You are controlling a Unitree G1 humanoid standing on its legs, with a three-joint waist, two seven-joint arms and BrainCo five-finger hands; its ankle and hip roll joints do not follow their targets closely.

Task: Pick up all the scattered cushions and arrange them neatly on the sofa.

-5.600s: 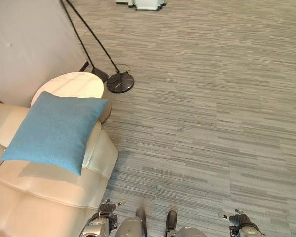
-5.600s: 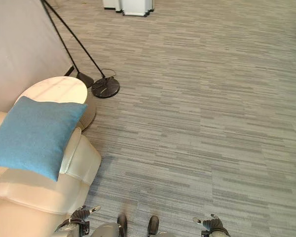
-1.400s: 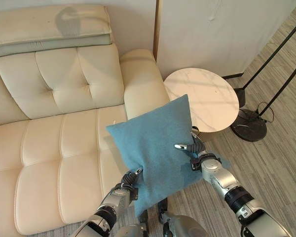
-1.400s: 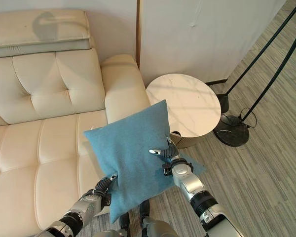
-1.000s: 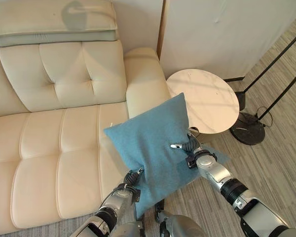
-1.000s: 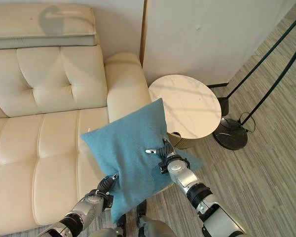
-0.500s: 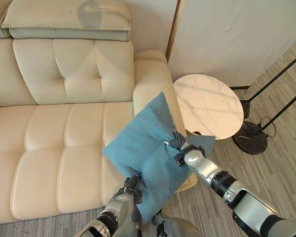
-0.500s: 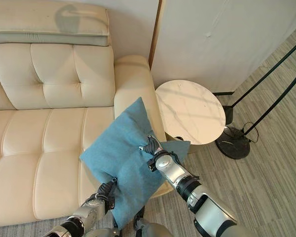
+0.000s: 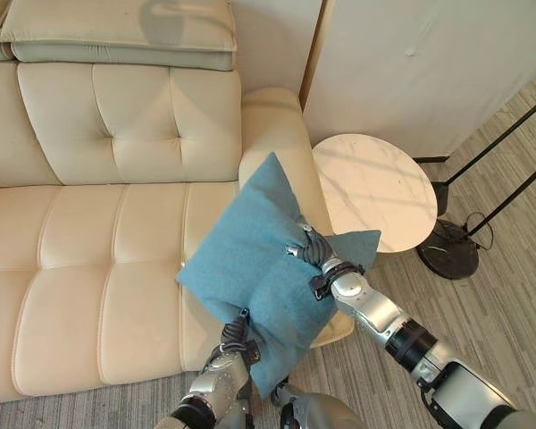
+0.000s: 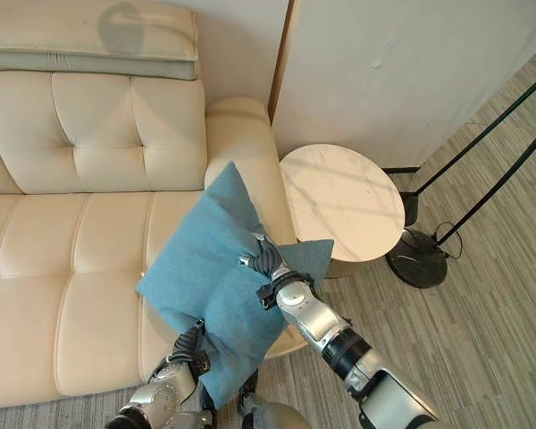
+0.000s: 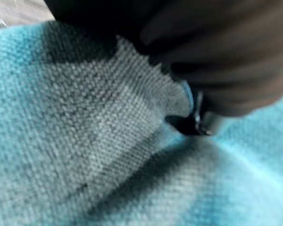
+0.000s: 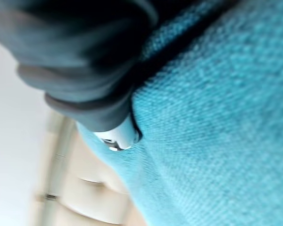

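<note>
From the head views we see our right hand [image 9: 314, 256] clenched into the blue cushion [image 9: 250, 268], bunching the cloth near its far-right edge, and our left hand [image 10: 189, 348] gripping the cushion's near bottom edge. The cushion hangs tilted between the two hands, over the front of the cream sofa [image 9: 89, 232] at its armrest end, one corner pointing up toward the armrest [image 9: 272, 125]. Whether its underside touches the seat we cannot tell, since the cushion itself covers that spot.

The wrist views add what the head views lack. In the left wrist view the woven blue cloth [image 11: 85, 155] is gathered into a fold under our left hand's dark cover, with a sliver of silver finger showing at the crease. The right wrist view shows one silver finger [image 12: 120, 136] of the right hand dug into the cushion's weave, with cream sofa panels past it. Most of each hand's fingers are buried in cloth or hidden by the cover.

Beyond our right hand stands a round white side table [image 9: 375, 188]; further right, the floor lamp's dark base [image 9: 451, 250] sits on grey carpet, its poles cut off by the frame.
</note>
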